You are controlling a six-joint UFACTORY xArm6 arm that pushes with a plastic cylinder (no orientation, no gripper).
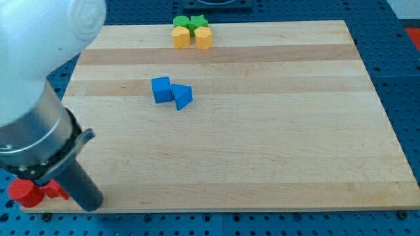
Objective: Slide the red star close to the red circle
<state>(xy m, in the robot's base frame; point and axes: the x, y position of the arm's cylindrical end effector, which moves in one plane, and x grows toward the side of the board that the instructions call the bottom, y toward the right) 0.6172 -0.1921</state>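
The red circle [24,193] lies at the board's bottom-left corner. The red star [55,191] lies right beside it on its right, touching or nearly touching, and is partly hidden by the arm. My tip [92,203] is at the end of the dark rod, just right of the red star near the board's bottom edge.
A blue cube [161,89] and a blue triangle [183,97] touch each other left of the board's middle. A green circle [180,21], a green star [197,23], a yellow block [181,37] and a yellow hexagon [203,38] cluster at the top edge. The arm's body covers the view's left.
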